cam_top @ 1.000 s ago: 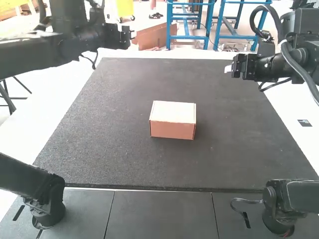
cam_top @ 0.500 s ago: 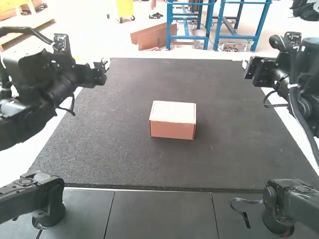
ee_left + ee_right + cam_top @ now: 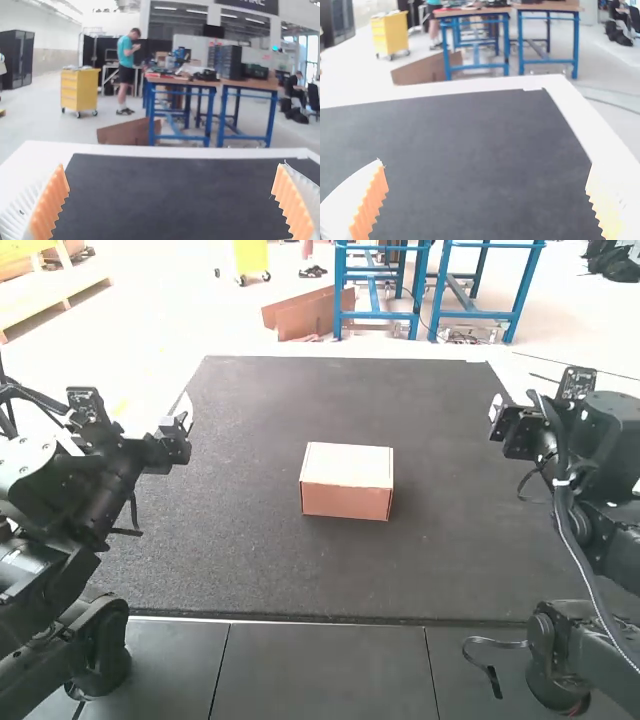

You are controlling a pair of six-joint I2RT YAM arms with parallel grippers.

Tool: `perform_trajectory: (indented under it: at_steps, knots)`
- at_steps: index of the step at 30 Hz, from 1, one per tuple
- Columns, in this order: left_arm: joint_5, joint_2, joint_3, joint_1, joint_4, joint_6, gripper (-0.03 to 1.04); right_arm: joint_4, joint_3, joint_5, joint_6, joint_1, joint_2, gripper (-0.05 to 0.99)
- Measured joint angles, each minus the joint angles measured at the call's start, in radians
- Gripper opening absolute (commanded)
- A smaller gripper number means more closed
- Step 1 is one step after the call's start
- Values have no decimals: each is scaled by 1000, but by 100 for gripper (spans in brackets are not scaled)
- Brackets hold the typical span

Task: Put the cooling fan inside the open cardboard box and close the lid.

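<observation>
A small brown cardboard box [image 3: 346,480] sits shut in the middle of the black mat [image 3: 250,540]. My left gripper [image 3: 176,440] hangs over the mat's left edge, well away from the box. My right gripper [image 3: 500,426] hangs over the mat's right edge, also far from the box. In the left wrist view the ribbed fingers with orange pads [image 3: 50,202] stand wide apart over bare mat, nothing between them. The right wrist view shows its pads [image 3: 369,205] spread the same way over bare mat.
The black mat covers most of the white table [image 3: 120,420]. Both arm bases [image 3: 90,645] stand at the near edge on dark panels. Open mat lies all around the box.
Both arms have pulled back toward their bases: the left gripper has dropped from the far left corner to the mat's left edge, the right gripper has drawn right. The box has not moved.
</observation>
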Motion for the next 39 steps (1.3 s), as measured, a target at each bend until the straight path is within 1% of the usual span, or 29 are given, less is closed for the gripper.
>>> perform_trajectory:
  at_steps: [3, 6, 12, 15, 18, 21, 25, 27, 30, 34, 36, 39]
  knots:
    - [-6, -87, -33, 0, -42, 0, 96, 6, -55, -3, -22, -13, -29, 91]
    - [-10, -150, -66, 0, -60, 0, 96, 23, -109, -14, -50, -21, -72, 91]
    - [-10, -156, -117, 0, -51, 0, 96, 26, -179, -38, -81, -21, -148, 91]
    - [-9, -156, -126, 0, -85, -2, 96, 22, -208, -44, -89, -21, -168, 91]
    - [-6, -156, -126, 0, -95, -13, 96, 19, -238, -52, -93, -21, -190, 91]
    - [-3, -156, -126, 13, -130, -27, 96, 14, -265, -63, -94, -21, -221, 91]
    - [-2, -156, -126, 48, -156, -42, 96, -64, -266, -78, -94, -21, -291, 91]
    - [-2, -156, -126, 74, -170, -44, 96, -111, -266, -84, -93, -21, -340, 91]
    - [12, -156, -126, 121, -199, -46, 96, -203, -266, -89, -86, -21, -426, 91]
    - [60, -156, -126, 191, -218, -46, 96, -296, -266, -97, -76, -23, -574, 91]
    - [94, -156, -126, 219, -227, -42, 96, -296, -266, -101, -71, -32, -600, 91]
    - [130, -156, -125, 246, -244, -24, 96, -358, -266, -104, -59, -54, -599, 91]
